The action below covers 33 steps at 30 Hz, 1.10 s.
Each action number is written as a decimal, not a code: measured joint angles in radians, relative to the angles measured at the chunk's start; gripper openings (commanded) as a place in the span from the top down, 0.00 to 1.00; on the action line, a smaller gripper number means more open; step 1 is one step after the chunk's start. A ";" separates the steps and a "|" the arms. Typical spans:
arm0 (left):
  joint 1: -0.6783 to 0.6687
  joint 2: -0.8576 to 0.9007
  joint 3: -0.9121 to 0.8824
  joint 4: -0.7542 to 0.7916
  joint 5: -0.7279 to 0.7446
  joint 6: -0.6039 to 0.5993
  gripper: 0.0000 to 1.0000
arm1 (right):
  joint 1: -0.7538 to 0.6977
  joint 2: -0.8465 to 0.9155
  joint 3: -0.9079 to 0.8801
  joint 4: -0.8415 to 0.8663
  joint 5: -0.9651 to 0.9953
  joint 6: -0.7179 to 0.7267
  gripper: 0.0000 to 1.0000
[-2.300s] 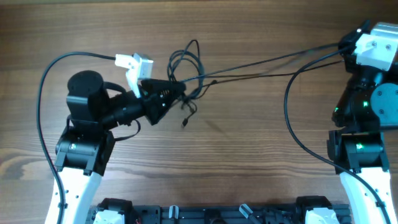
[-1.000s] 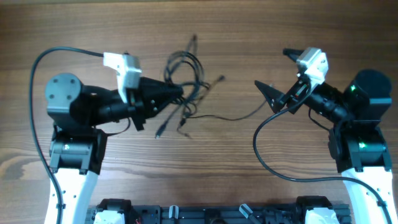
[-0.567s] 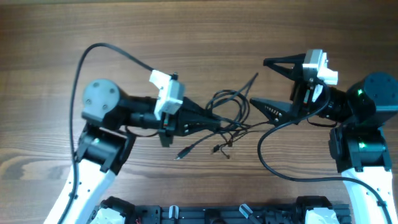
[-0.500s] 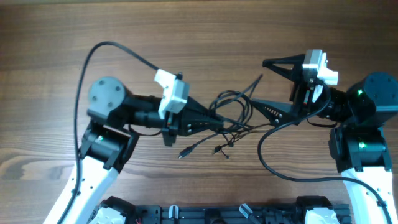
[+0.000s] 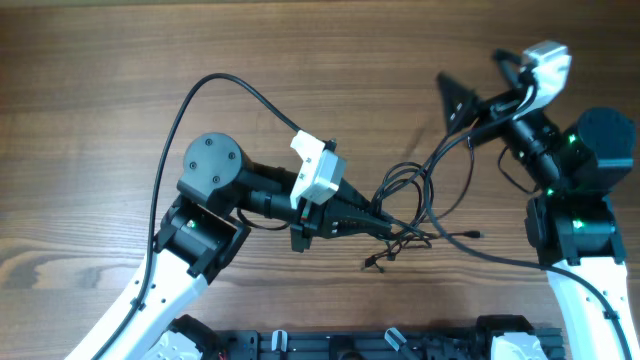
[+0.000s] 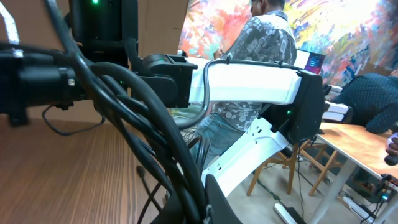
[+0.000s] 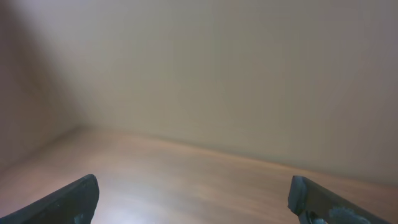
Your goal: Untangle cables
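Landmark: the bunch of cables [image 5: 405,233], which is held up above the desk [image 5: 120,60] a little right of centre, loosely looped above and knotted in its lower part.

Left gripper [image 5: 375,218] meets the bunch from its left side. The jaws are pressed together, pinching several cords at the bunch's left edge. In the left wrist view the cords run diagonally down into the closed jaws and fill the foreground.

Two plug ends trail out: one [image 5: 368,265] below-left of the bunch, one [image 5: 478,235] to its right.

Right gripper [image 5: 480,85] is above-right of the bunch and well apart from it. Its jaws are spread wide with nothing between them. Its wrist view shows only bare desk and a plain wall.

Obstructions:
- The right arm's thick cable [image 5: 467,170] sweeps down just right of the bunch, close to the right-hand plug end.
- The left arm's thick cable [image 5: 216,78] arcs far left of the bunch.

Beyond the desk, in the left wrist view: the right arm's white link [image 6: 249,81] and a person [image 6: 267,37] in a patterned shirt.
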 measured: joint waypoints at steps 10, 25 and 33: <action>0.069 0.000 -0.001 -0.005 -0.120 -0.086 0.96 | -0.002 0.000 0.000 -0.245 0.077 -0.147 0.00; 0.135 0.000 -0.001 -0.057 -0.232 -0.185 0.96 | -0.002 -0.158 0.000 -0.084 -0.370 0.118 0.00; 0.132 0.000 -0.001 0.004 -0.153 -0.145 0.96 | -0.002 -0.115 0.000 0.030 -0.726 0.284 0.00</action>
